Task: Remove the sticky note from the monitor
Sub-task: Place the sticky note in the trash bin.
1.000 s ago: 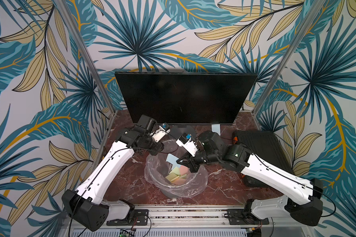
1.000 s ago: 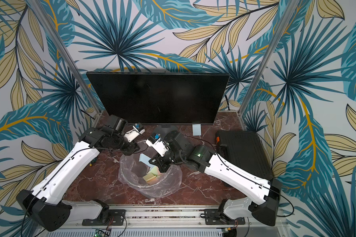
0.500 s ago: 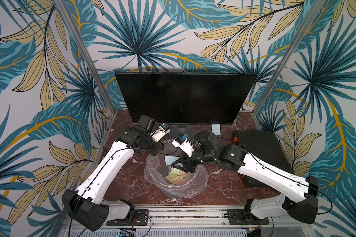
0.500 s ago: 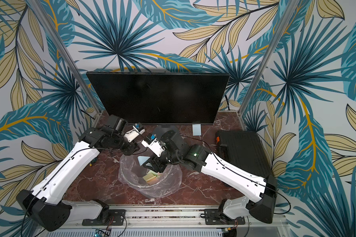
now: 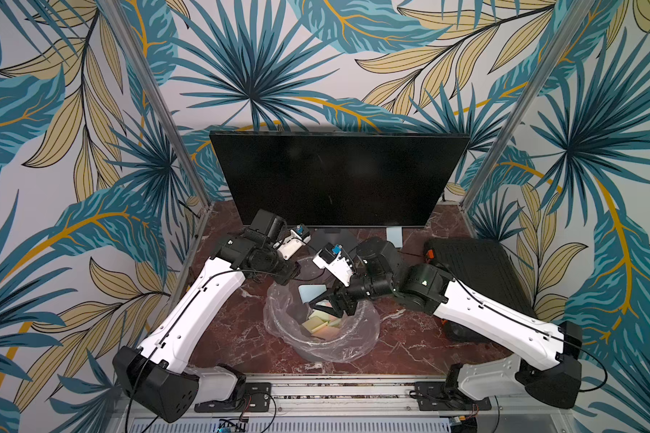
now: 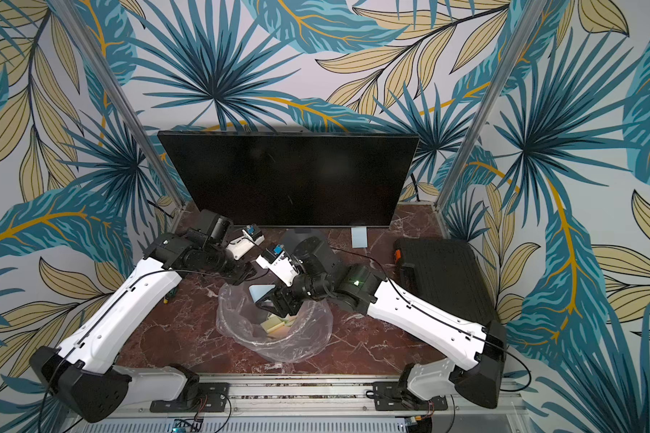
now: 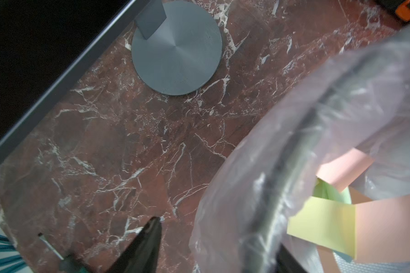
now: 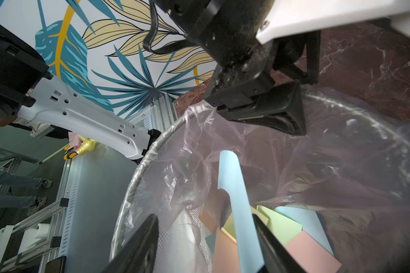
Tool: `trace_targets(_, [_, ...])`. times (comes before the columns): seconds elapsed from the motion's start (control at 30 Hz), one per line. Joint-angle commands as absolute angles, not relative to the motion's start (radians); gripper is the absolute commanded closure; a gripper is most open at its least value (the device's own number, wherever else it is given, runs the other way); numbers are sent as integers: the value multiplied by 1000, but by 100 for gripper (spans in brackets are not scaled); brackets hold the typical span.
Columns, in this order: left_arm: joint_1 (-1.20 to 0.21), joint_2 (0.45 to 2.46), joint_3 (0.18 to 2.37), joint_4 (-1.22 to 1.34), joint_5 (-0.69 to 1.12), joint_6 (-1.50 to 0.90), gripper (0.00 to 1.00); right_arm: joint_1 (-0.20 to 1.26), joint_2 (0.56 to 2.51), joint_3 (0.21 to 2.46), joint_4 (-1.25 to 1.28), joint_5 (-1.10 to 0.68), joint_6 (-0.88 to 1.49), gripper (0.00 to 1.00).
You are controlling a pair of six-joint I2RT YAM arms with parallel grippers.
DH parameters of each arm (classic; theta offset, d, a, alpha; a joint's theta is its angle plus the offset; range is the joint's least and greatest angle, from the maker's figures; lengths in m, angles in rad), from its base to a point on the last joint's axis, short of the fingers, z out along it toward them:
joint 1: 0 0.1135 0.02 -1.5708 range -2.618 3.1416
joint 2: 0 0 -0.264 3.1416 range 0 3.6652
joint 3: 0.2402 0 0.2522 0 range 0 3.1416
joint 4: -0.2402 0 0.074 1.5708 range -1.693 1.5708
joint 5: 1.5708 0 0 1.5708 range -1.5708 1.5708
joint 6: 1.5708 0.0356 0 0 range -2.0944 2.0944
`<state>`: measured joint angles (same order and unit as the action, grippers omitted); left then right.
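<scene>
Pale blue paper, the sticky note (image 8: 234, 201) stands on edge over the mouth of the plastic-lined mesh bin (image 8: 137, 179). It sits between the parted fingers of the right hand (image 8: 204, 227) and seems to cling to one of them, so I judge it let go but not yet dropped. The left hand (image 7: 219, 234) straddles the bin's rim with fingers apart, probably to steady it. Behind the bin the monitor (image 5: 334, 180) shows a bare screen. Another blue note (image 6: 359, 237) sits just under its lower edge; whether it hangs there or lies on the bench (image 5: 241, 337), I cannot tell.
</scene>
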<state>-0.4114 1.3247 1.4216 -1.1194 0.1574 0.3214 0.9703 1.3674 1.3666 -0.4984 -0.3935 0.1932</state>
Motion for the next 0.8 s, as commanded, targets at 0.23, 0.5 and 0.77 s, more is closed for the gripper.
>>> trace_targets(0.23, [-412,1296,1536,-1169,270,354,22,974,1350,1355,-492,-375,185,38])
trace_targets(0.5, [-442,1292,1608,-1226,317,349,17,974,1347,1353,-472,-388,189,38])
trace_targets(0.77, [-470,1293,1588,-1253,368,367,18,974,1349,1350,-466,-381,197,38])
